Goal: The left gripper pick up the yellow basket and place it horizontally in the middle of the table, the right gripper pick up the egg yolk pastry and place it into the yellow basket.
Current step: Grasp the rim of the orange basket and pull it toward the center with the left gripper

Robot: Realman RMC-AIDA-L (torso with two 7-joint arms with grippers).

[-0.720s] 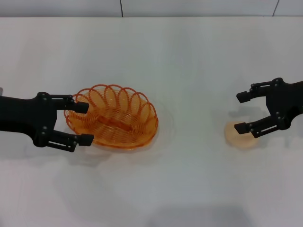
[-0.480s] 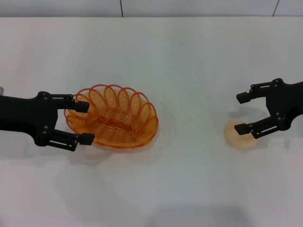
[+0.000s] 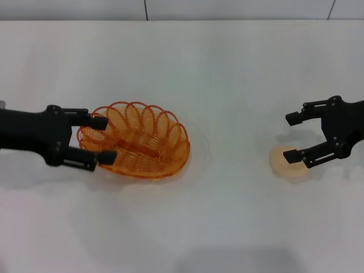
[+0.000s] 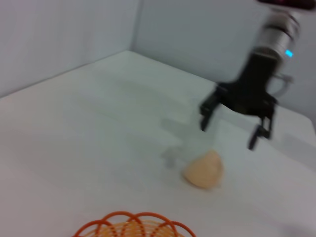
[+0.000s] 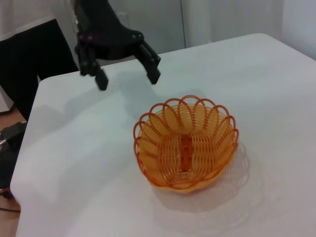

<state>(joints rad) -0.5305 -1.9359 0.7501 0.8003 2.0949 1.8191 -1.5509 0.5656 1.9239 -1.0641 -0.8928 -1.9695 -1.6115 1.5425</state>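
The yellow basket (image 3: pixel 139 142) sits upright on the white table (image 3: pixel 227 74), left of centre. My left gripper (image 3: pixel 104 140) is open at the basket's left end, its fingertips (image 3: pixel 100 122) above the rim. The egg yolk pastry (image 3: pixel 290 165) lies on the table at the right. My right gripper (image 3: pixel 290 136) is open, just above and behind the pastry. The left wrist view shows the right gripper (image 4: pixel 228 135) above the pastry (image 4: pixel 203 170) and the basket's rim (image 4: pixel 133 224). The right wrist view shows the basket (image 5: pixel 185 143) and the left gripper (image 5: pixel 128 80).
The table's far edge meets a grey wall (image 3: pixel 227 8). In the right wrist view the table's left edge (image 5: pixel 24 148) drops off beside dark equipment. Nothing else stands on the table.
My left gripper has shifted slightly toward the basket and its fingers stand a little closer together above the rim. The right gripper has barely moved.
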